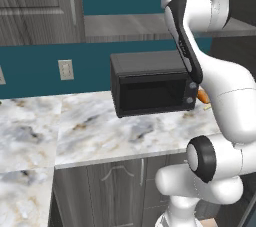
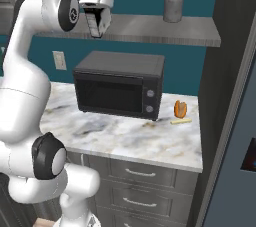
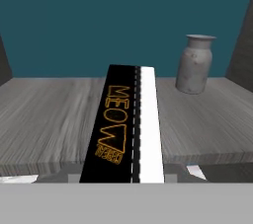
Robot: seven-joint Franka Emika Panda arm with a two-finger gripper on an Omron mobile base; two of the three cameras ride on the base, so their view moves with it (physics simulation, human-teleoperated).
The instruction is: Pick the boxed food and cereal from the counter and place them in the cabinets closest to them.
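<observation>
The boxed food (image 3: 123,131) is seen in the hand view as a long, flat-sided black carton with orange outline lettering and a white strip along one face. It is clamped between the widely spread jaws of the pincer (image 2: 96,23) and held just above the front edge of a wooden shelf (image 3: 44,119). In the right base view the box is seen as a thin dark sliver under the white hand, raised at shelf height above the microwave.

The shelf is a grey plank with a streaked, coarse grain, fixed to a flat teal wall. Toward its right end a squat metal jug (image 2: 173,2) with a narrow neck and flared lip is set upright – dull, mottled, its contents hidden.

Below, the marble tabletop (image 1: 100,131) is glossy white-grey with brown and grey veins. A boxy black microwave (image 2: 120,85) is placed at its back edge. Near the right back corner a small rounded orange item (image 2: 180,108) and a pale stick-shaped piece (image 2: 181,120) are seen – neither can be identified.
</observation>
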